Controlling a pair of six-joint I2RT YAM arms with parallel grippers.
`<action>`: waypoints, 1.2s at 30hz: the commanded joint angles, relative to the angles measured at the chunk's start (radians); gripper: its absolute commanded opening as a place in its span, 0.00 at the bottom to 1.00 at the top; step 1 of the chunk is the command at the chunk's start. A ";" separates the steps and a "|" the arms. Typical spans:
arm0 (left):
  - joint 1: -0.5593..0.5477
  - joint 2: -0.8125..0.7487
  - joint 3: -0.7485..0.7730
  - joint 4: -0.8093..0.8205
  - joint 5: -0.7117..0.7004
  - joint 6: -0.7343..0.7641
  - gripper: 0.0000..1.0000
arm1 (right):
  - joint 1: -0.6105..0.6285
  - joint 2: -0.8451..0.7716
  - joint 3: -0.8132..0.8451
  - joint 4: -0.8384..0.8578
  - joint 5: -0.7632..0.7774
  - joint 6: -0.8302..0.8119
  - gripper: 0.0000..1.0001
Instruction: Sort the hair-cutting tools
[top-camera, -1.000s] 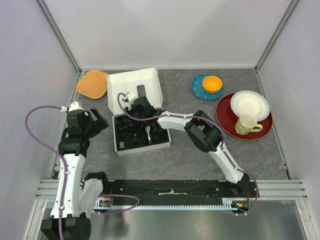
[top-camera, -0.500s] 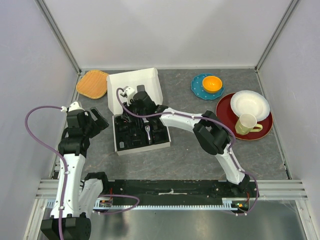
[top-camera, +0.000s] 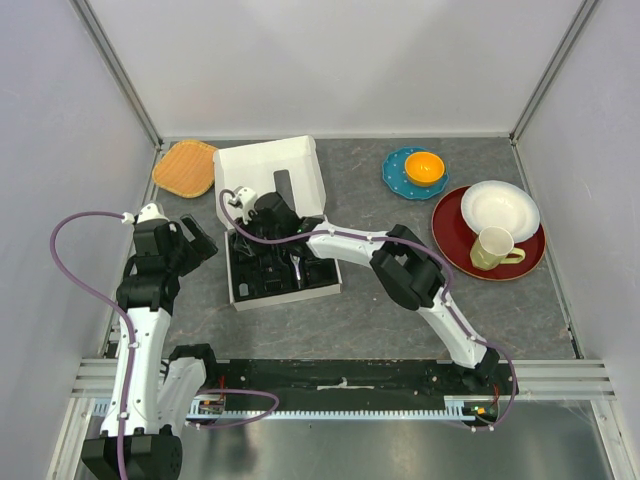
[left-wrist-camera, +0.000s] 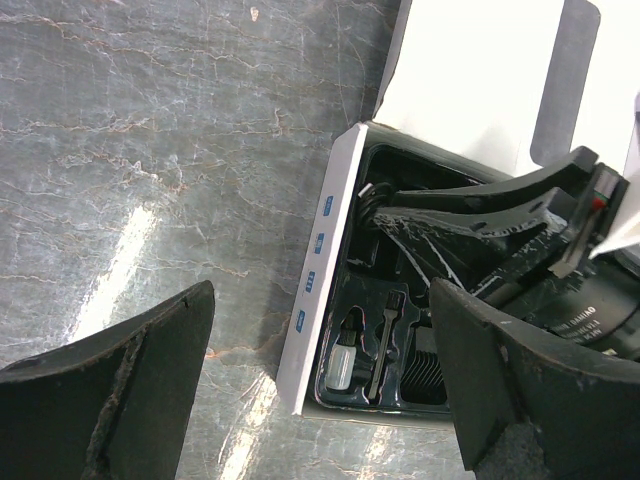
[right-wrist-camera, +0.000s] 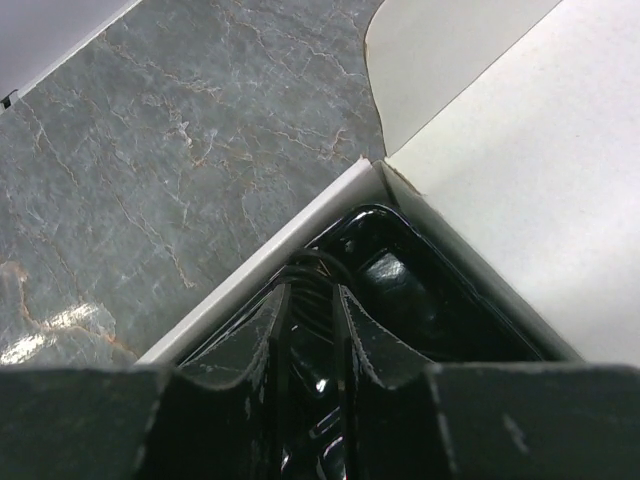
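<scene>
- Grey veined table (top-camera: 340, 320) below, pale walls around.
- Right fingers (right-wrist-camera: 385, 345) narrow, only a slim slit between, down in the upper left corner of the black tray (right-wrist-camera: 400, 275). Black cable (right-wrist-camera: 316, 265) looped right at the tips, but cannot tell whether pinched.
- Left fingers (left-wrist-camera: 150, 380) wide, holding nothing, hovering over bare table just left of the white box (left-wrist-camera: 326, 250).
- Thin brush (left-wrist-camera: 384, 335) and comb guard (left-wrist-camera: 425, 370) lying in tray pockets, lower middle of the left wrist view.
- Likely snag: lifting with a single loop caught, dragging the rest of the cable across the pockets and flicking small pieces out.
- Likely too: scraping the box wall so close beside the tips, then shoving or tilting the light box, with nothing bracing it.
- Against a second ago, in the top view: right wrist shifted left, deeper toward that corner. Left arm unmoved, box in the same spot.
</scene>
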 joint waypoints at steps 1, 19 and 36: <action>0.006 0.001 0.001 0.008 -0.004 -0.013 0.94 | -0.002 0.059 0.074 -0.041 0.016 -0.001 0.29; 0.007 0.004 0.002 0.007 -0.007 -0.011 0.94 | -0.012 0.172 0.131 -0.172 0.155 -0.009 0.23; 0.006 0.001 0.001 0.008 -0.009 -0.011 0.94 | -0.012 0.159 0.168 -0.296 0.157 0.060 0.26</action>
